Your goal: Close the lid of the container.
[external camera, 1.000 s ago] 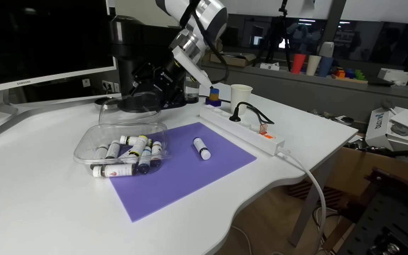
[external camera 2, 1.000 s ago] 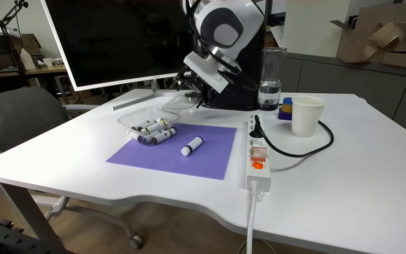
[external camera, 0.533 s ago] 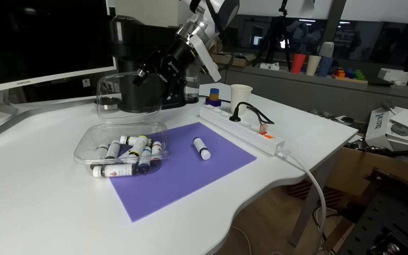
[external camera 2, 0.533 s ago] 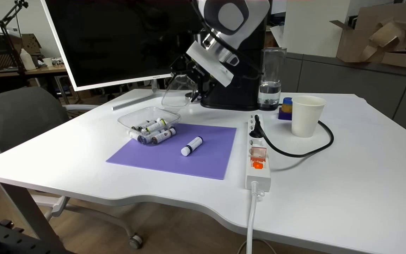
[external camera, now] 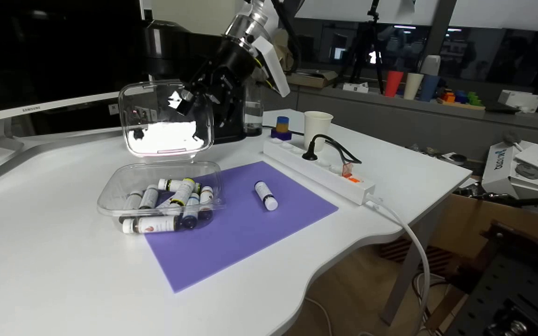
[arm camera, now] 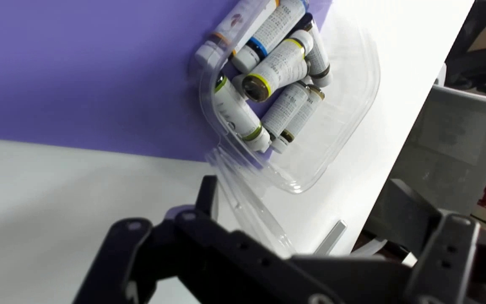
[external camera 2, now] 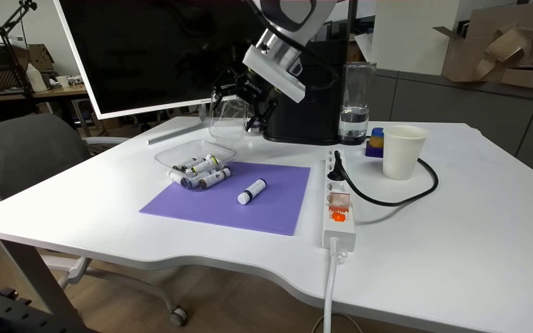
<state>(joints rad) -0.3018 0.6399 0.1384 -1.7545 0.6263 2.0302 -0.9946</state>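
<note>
On the left, the box [external camera: 116, 187] sits partly on the purple mat [external camera: 250, 242] and holds a pile of small tubes [arm camera: 277, 67]. One loose tube [external camera: 265, 193] lies on the mat. Further right come a tall jar [external camera 2: 358, 88] with some water in it and a white cup [external camera 2: 401, 159]. The lid [external camera: 164, 114] stands up at the far edge of the box. In the wrist view the gripper [arm camera: 304, 185] has its fingers [arm camera: 206, 196] wide apart, and the lid shows between them; I can't tell if it touches. The lid leans back less now than a moment ago.
</note>
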